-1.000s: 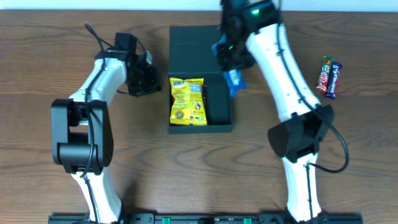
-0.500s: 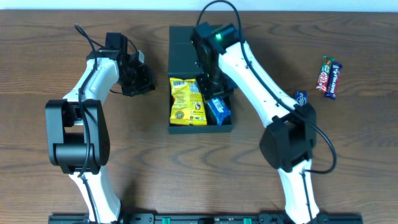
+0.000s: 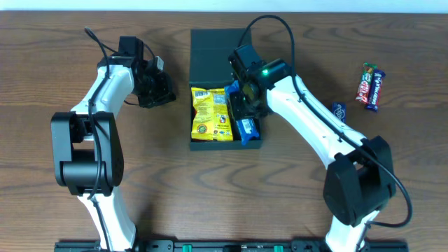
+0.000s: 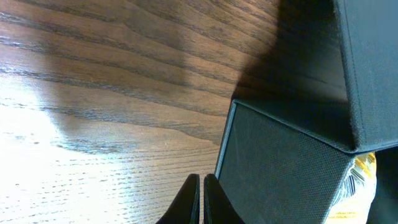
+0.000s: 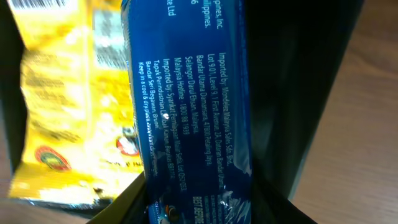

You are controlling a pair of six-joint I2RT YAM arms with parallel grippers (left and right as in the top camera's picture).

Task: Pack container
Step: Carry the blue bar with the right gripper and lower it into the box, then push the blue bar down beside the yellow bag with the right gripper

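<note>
The dark container (image 3: 210,42) stands open at the table's middle, its flap lid lying back. A yellow snack packet (image 3: 211,113) lies in its left half. My right gripper (image 3: 241,105) is over the right half, shut on a blue snack packet (image 3: 246,128) that reaches down into the box. In the right wrist view the blue packet (image 5: 186,93) sits between my fingers, beside the yellow packet (image 5: 68,112) and the box wall (image 5: 292,93). My left gripper (image 3: 164,94) is shut and empty, just left of the container (image 4: 286,162).
Two chocolate bars (image 3: 369,85) lie at the far right of the table. A small blue packet (image 3: 339,110) lies between them and the container. The wood table (image 3: 140,161) surrounds the box.
My right gripper has carried the blue packet from above the box's right edge down into its right half. My left gripper shifted slightly left early on, then stayed still.
</note>
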